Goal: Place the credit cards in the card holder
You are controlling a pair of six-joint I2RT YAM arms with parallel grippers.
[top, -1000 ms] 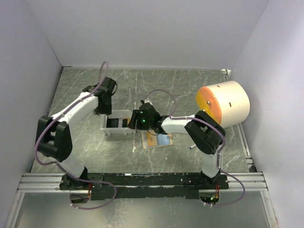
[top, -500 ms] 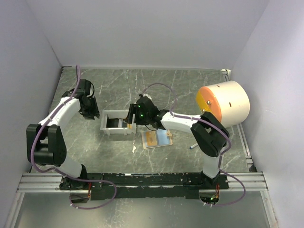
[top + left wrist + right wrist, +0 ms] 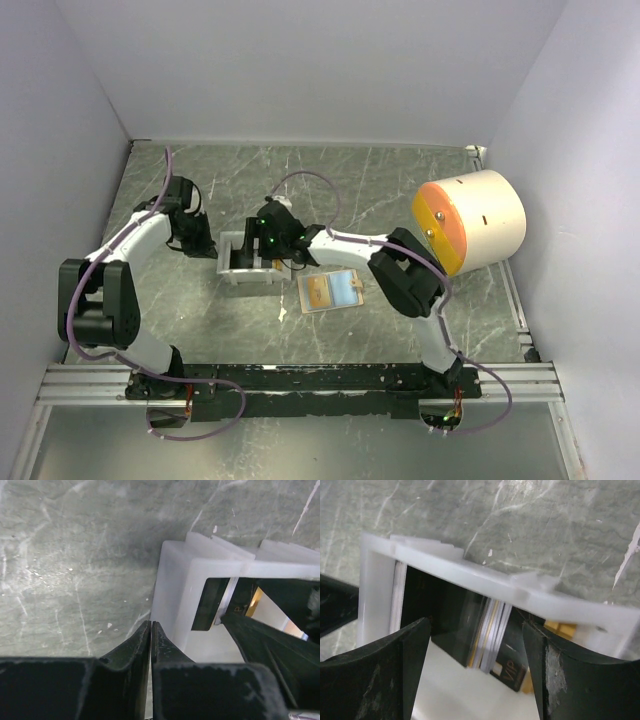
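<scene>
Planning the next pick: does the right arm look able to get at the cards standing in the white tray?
Probably yes: the right claw is open directly over the cards in the white tray, nothing between; the left claw sits shut outside the tray wall.

- "VIP" in pale gold caps, printed on the corner of a thin black plastic card (image 3: 509,674) standing in the white rectangular plastic tray (image 3: 470,567)
- everything else is honestly too small or blurry to read
</scene>
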